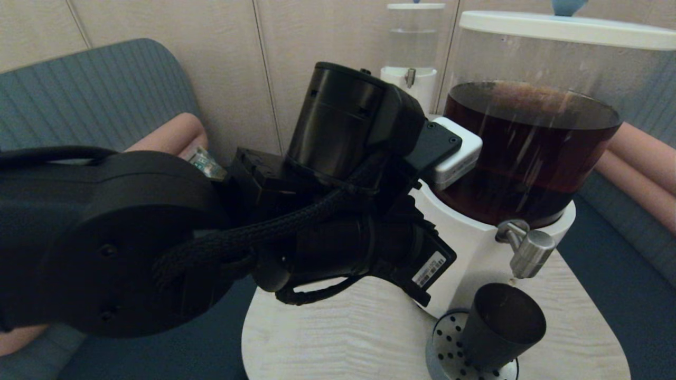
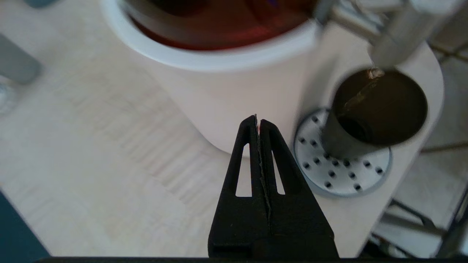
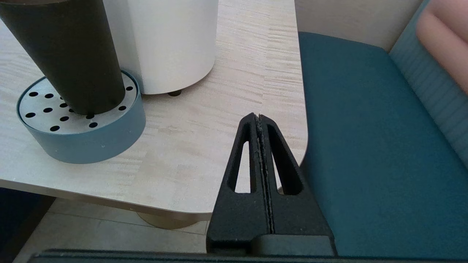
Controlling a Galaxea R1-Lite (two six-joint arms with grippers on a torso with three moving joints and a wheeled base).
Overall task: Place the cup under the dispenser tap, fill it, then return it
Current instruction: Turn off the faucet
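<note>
Beside the dispenser's white base (image 2: 234,98), left claw (image 2: 258,118) pressed closed, empty, near the cup (image 2: 373,113).

Head view looks forward and down from above, left arm bulk close in front. Left wrist view looks steeply down, close to the dispenser base (image 2: 234,91). Right wrist view sits low at the table (image 3: 219,120) edge. All share the drip tray (image 1: 441,345) (image 2: 343,171) (image 3: 78,140).

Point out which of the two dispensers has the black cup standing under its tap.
The big white-based dispenser of dark brown liquid: the cup stands below its tap. The smaller clear-liquid dispenser stands behind it.
</note>
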